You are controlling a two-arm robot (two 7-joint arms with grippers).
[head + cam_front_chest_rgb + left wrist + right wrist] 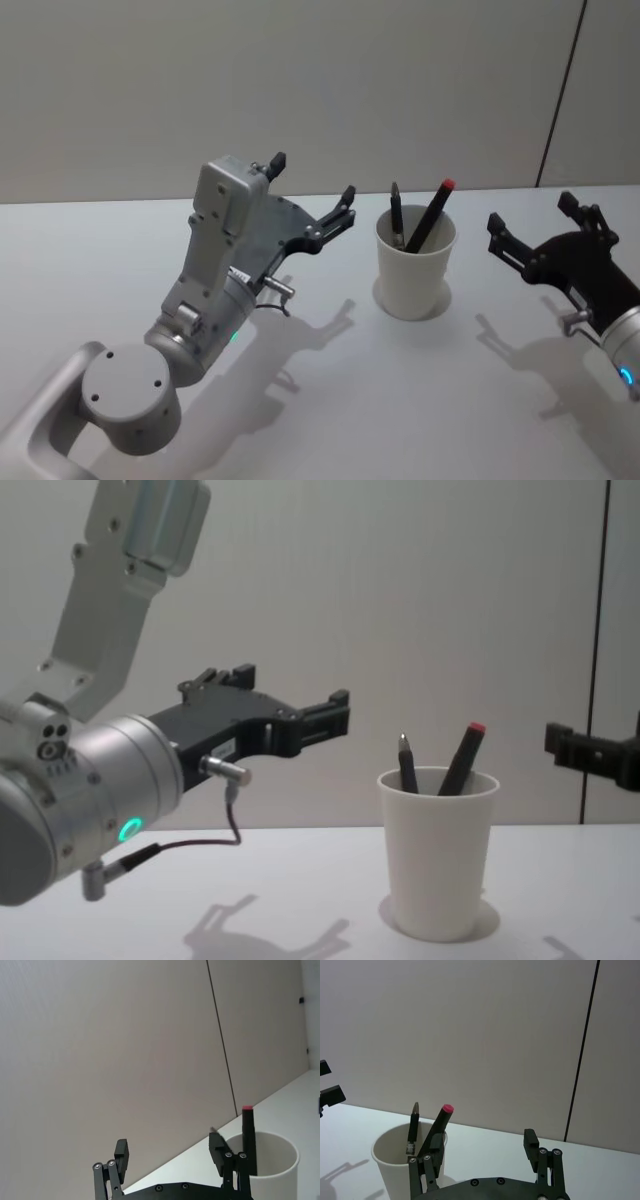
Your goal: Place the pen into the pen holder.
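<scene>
- The left gripper (312, 200) hangs above the counter (120, 260), just left of the pen holder (414, 270) and raised to about its rim. Its fingers are spread wide with nothing between them, as the left wrist view confirms (170, 1155).
- The pen holder, a white paper cup, stands upright toward the back middle of the counter, between the two grippers and touching neither.
- Two pens stand inside it, leaning on the wall: a dark one with a pointed tip (396, 215) on the left and a black one with a red cap (432, 212) on the right. Both stick out well above the rim, so the placing looks done.
- The right gripper (540, 232) hovers just right of the cup at a similar height, its fingers also spread wide and holding nothing.
- Risks, as I judge them: the cup is light paper and carries tall pens, so a sideways brush from either gripper could tip it and spill them.
- A spread finger could also catch a protruding pen top and lever the cup over, so any pull-away should go up or outward, not across the cup.
</scene>
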